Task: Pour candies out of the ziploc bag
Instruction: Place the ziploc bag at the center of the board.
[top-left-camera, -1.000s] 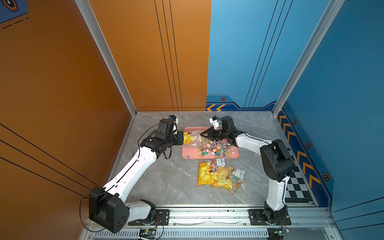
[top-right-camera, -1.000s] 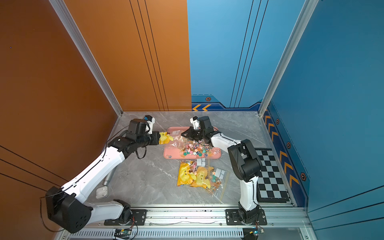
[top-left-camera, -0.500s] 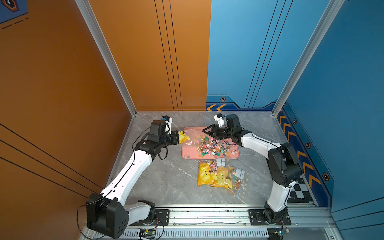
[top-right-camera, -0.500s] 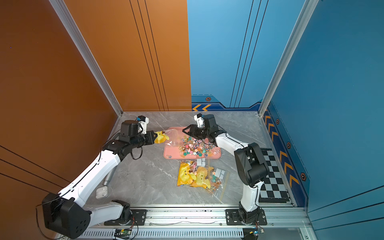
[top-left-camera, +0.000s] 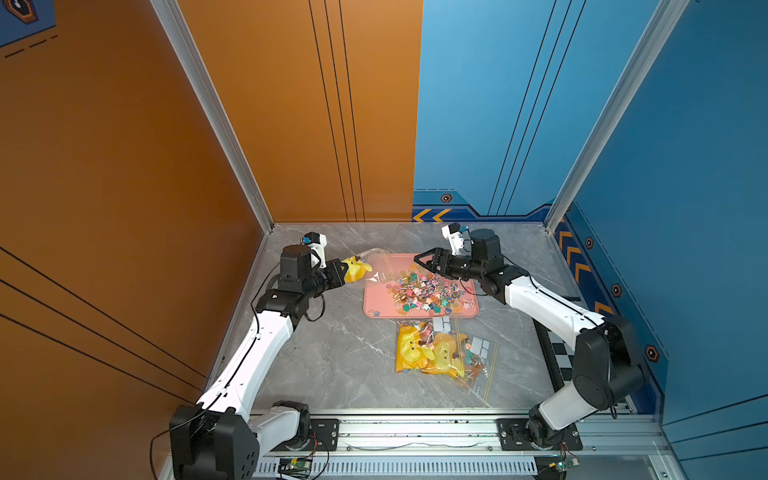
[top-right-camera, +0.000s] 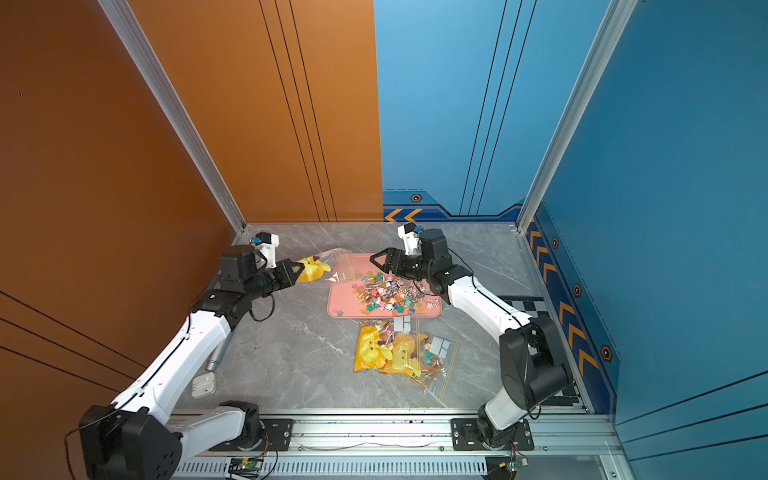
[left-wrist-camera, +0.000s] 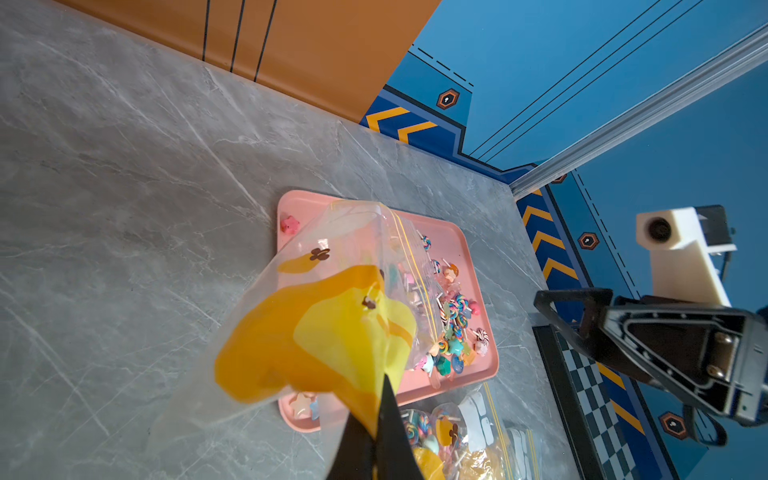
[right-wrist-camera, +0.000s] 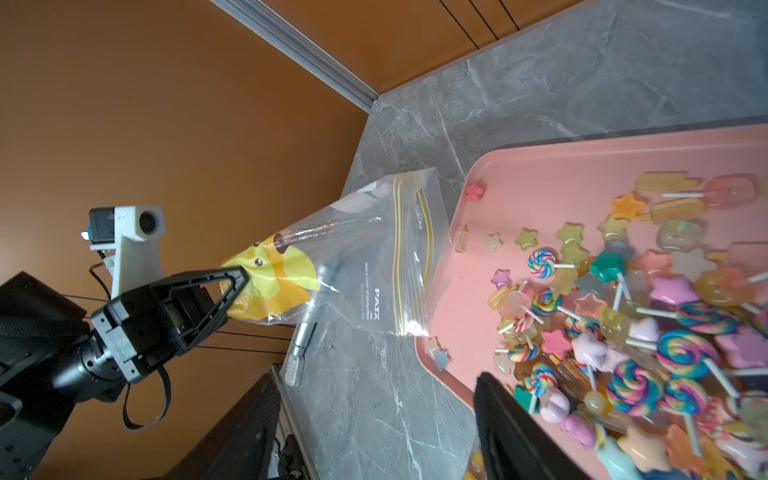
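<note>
My right gripper (top-left-camera: 422, 264) has just let go: a second ago it was pinched on the ziploc bag (top-left-camera: 374, 270) over the pink tray (top-left-camera: 370, 309), and now its jaws stand wide apart with nothing between them, hovering above the far side of the tray. My left gripper (top-left-camera: 344, 271) remains clamped on the yellow printed bottom end of the bag and has drawn it back toward the left edge of the tray, so I alone carry it on that side. I take this to mean the pour is essentially finished and the bag only needs setting aside. The candies (top-left-camera: 424, 291) lie heaped on the tray, a bright jumble of swirl lollipops on white sticks, stars and translucent pieces, with a stray pink star near a tray corner. The bag looks limp and clear, empty as far as I can see; its open mouth with the yellow zip lines points at the tray from just beside its rim. Two more bags (top-left-camera: 436, 353), still full, lie on the tabletop (top-left-camera: 332, 365) in front of the tray.
</note>
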